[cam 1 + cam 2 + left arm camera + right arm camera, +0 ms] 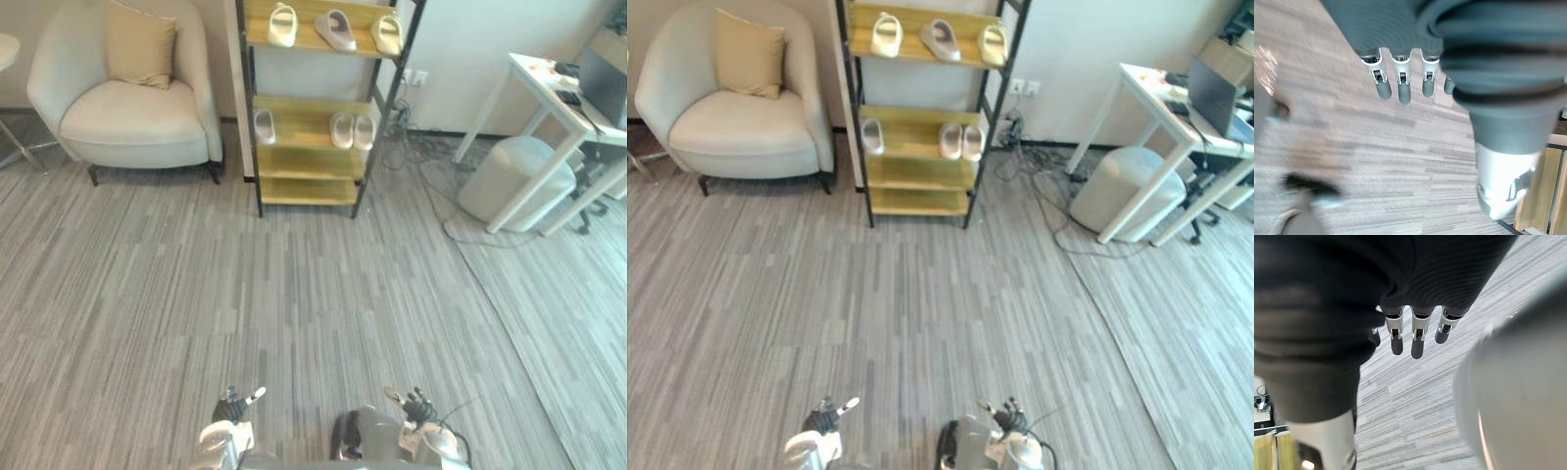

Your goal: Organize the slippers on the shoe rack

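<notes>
A grey striped floor (294, 294) takes up most of the scene. At its far side a pale armchair (127, 117) with a tan cushion (140, 44) stands to the left; a white desk (534, 73) with a round grey pouf (514, 181) under it stands to the right. The shoe rack (304, 162), yellow wooden shelves in a dark frame, stands against the wall between them, well apart from the robot.

The slippers are all on the rack. On the top shelf a cream slipper (282, 24) lies at the left with its long axis running front to back; a grey slipper (336, 29) lies in the middle, skewed across the shelf; a second cream slipper (388, 34) lies at the right, nearly front to back. On the shelf below, a single pale slipper (265, 125) lies at the left; a pale pair (353, 130) lies side by side and touching at the right, all three front to back. I cannot tell which ends are the toes.

The left hand (233, 407) and the right hand (419, 404) hang low at the near edge, apart from each other. The eye views show little of them. The left wrist view shows its fingers (1404, 90) straight and spread over bare floor, holding nothing; the right wrist view shows its fingers (1418, 345) the same. Each wrist view also catches an edge of yellow wood.
</notes>
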You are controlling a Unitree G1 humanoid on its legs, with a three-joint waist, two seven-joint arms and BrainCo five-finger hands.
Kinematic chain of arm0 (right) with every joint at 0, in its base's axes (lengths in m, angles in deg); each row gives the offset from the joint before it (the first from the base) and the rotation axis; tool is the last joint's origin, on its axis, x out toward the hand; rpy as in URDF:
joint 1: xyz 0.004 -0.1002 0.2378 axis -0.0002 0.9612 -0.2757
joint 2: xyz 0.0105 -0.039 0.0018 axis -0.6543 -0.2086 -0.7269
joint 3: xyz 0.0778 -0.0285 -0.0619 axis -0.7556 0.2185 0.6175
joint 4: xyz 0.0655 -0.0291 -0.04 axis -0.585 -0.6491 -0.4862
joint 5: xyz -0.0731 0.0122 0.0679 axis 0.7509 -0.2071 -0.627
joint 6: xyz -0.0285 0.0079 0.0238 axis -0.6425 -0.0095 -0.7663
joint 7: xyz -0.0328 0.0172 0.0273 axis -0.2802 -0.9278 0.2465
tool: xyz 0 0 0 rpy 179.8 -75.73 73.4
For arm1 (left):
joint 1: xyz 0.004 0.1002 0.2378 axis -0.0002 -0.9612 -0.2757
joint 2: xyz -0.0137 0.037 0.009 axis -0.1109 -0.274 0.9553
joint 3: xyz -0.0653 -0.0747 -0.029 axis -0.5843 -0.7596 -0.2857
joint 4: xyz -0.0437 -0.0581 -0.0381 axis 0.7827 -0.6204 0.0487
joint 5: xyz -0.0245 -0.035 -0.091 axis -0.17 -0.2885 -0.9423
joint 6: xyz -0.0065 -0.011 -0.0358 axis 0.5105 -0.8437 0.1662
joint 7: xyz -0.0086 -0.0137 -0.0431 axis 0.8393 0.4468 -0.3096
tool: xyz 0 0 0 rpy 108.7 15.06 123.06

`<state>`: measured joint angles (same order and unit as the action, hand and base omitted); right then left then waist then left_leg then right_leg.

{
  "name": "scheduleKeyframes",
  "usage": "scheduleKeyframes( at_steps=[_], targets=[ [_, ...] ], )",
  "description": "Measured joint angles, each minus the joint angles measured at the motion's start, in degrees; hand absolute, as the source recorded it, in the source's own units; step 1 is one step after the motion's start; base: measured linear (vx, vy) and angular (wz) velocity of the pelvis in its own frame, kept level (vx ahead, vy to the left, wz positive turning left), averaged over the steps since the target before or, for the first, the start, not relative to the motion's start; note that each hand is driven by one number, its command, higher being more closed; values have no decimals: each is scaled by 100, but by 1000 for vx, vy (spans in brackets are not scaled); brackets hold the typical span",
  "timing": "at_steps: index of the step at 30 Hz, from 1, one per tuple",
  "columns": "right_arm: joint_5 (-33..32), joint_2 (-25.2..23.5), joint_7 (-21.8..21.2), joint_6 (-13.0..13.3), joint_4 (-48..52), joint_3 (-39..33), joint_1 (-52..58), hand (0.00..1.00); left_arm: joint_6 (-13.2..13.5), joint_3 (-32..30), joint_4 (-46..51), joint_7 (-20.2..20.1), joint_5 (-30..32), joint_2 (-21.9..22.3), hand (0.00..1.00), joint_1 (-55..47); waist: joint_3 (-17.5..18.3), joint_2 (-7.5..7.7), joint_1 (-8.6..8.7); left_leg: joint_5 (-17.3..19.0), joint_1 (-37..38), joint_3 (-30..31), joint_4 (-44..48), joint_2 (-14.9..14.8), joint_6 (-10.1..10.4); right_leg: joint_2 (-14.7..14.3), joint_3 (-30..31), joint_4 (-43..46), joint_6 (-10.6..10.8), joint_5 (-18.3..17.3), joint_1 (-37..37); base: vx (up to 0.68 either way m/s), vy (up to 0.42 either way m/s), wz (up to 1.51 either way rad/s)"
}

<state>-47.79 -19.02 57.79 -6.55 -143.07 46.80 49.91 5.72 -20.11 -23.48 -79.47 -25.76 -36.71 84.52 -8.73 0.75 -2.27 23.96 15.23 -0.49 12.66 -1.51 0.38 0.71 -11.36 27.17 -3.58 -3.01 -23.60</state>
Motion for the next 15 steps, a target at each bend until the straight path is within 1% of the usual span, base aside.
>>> scheduleKeyframes(
  at_steps=[1, 2, 3, 4, 5, 6, 7, 8, 9, 10, 11, 12, 13, 14, 15],
  targets=[
    [1, 73, 1, -4, -130, 2, -121, 0, 0, -50, -17, -8, 70, 53, 0, -3, 29, -146, -85, -108, -75, 173, 317, -117, 149, -2, -185, 123, -54, -217, 83, 685, -140, 52],
    [2, 101, 2, -7, -171, -4, -156, 0, -8, -117, -16, -6, 96, 149, 0, 57, -12, -219, -85, -335, -286, 299, 895, -107, 173, 15, -270, 180, -40, -403, 224, 663, -153, 39],
    [5, 131, -2, -9, -168, 16, -170, 0, -11, -185, 7, 1, 100, 197, 0, 66, -64, -309, -72, -655, -511, 306, 1645, -87, 182, -11, -314, 90, -70, -508, 489, 784, -196, 25],
    [5, 163, -2, -13, -145, 91, -169, 0, -17, -211, 32, -7, 102, 216, 0, 55, -108, -421, -55, -1245, -855, 307, 2633, -93, 242, -86, -279, -172, -55, -578, 905, 641, -122, -13],
    [2, 151, -3, -52, -153, 165, -152, 0, -10, -217, 54, -11, 128, 201, 0, -13, -140, -473, -127, -1619, -1345, 267, 3897, -176, 352, -185, -141, -509, -113, -653, 1406, 625, -28, -35],
    [-5, 80, 0, -57, -168, 183, -156, 0, -4, -211, 92, -11, 190, 169, 0, -9, -179, -518, -136, -1506, -1755, 108, 4706, -322, 278, -261, -54, -777, -125, -685, 1831, 478, 32, -45],
    [-6, 26, 0, -57, -191, 195, -157, 0, -5, -210, 157, -11, 198, 156, 0, -20, -204, -485, -151, -1377, -2082, -13, 5084, -393, 253, -272, 22, -984, -134, -705, 2151, 541, 22, -36],
    [-15, -46, 2, -64, -203, 229, -153, 0, 9, -194, 279, -14, 197, 145, 0, -31, -235, -417, -180, -1257, -2428, -123, 5203, -445, 196, -245, 121, -1202, -120, -752, 2425, 638, 61, -46],
    [-26, -113, 4, -76, -209, 274, -127, 0, 17, -141, 471, -42, 197, 129, 0, -19, -240, -341, -295, -965, -3205, -253, 4841, -540, 205, -125, 250, -1534, 98, -918, 2872, 677, 127, -45],
    [-46, -124, 8, -109, -216, 267, -92, 0, 22, -124, 540, -43, 197, 126, 0, -4, -248, -327, -333, -855, -3441, -350, 4152, -565, 195, -44, 287, -1615, 231, -1029, 3055, 667, 196, -37],
    [-48, -125, 19, -120, -213, 264, -69, 0, 24, -98, 545, -37, 196, 131, 0, 1, -244, -306, -351, -875, -3470, -513, 3211, -562, 191, 37, 290, -1642, 364, -1129, 3196, 415, 180, -12],
    [-47, -104, 23, -118, -201, 277, -48, 0, 20, -80, 535, -39, 197, 117, 0, -5, -217, -344, -358, -1156, -3455, -620, 2055, -569, 166, 84, 307, -1635, 469, -1291, 3314, 473, 238, -4],
    [-46, -66, 26, -119, -206, 297, -38, 0, 20, -50, 527, -39, 190, 156, 0, -33, -189, -424, -377, -1789, -3437, -642, 1259, -617, 52, 63, 363, -1550, 600, -1490, 3413, 504, 275, -1],
    [-47, -125, 41, -152, -254, 325, -79, 0, 29, -46, 532, -45, 196, 56, 0, -5, -170, -226, -419, -1796, -3314, -820, 1251, -447, -37, 252, 474, -1459, 678, -1631, 3468, 520, 262, -1],
    [-44, -218, 32, -149, -280, 387, -82, 0, 40, -48, 533, -25, 196, -47, 0, -18, -35, 7, -423, -1689, -3319, -912, 1147, -274, -75, 422, 553, -1480, 613, -1587, 3440, 536, 226, -7]
  ],
)
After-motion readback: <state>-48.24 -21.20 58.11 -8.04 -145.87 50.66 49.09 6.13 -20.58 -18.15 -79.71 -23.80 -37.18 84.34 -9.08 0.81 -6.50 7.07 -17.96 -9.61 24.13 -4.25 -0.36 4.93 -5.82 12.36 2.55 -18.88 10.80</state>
